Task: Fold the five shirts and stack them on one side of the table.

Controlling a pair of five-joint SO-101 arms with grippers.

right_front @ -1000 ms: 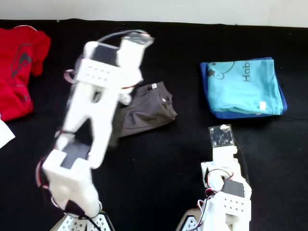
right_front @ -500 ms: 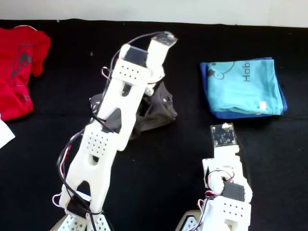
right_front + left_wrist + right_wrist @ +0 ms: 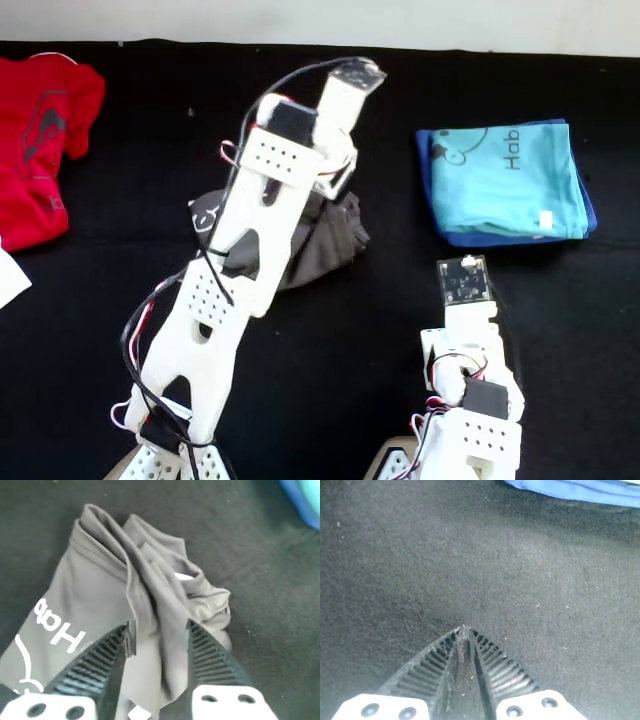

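A crumpled dark grey shirt [image 3: 330, 235] with white print lies mid-table, partly under my left arm [image 3: 270, 190]. In the left wrist view my left gripper [image 3: 157, 627] stands open, its fingers [image 3: 120, 647] on either side of a raised fold of the grey shirt [image 3: 150, 575]. A folded turquoise shirt [image 3: 505, 180] rests on a folded blue shirt [image 3: 455, 235] at the right. An unfolded red shirt [image 3: 40, 130] lies at the far left. My right gripper [image 3: 464, 630] is shut and empty above bare black cloth, with the blue shirt's edge [image 3: 580, 490] beyond it.
The table is covered in black cloth [image 3: 330, 380]. My right arm [image 3: 465, 330] is drawn back at the near right edge, just in front of the folded stack. A white scrap [image 3: 10, 275] lies at the left edge. A pale wall runs behind the table.
My left arm has swung right and stretched out over the grey shirt, coming down onto it. The right arm and the other shirts have not moved.
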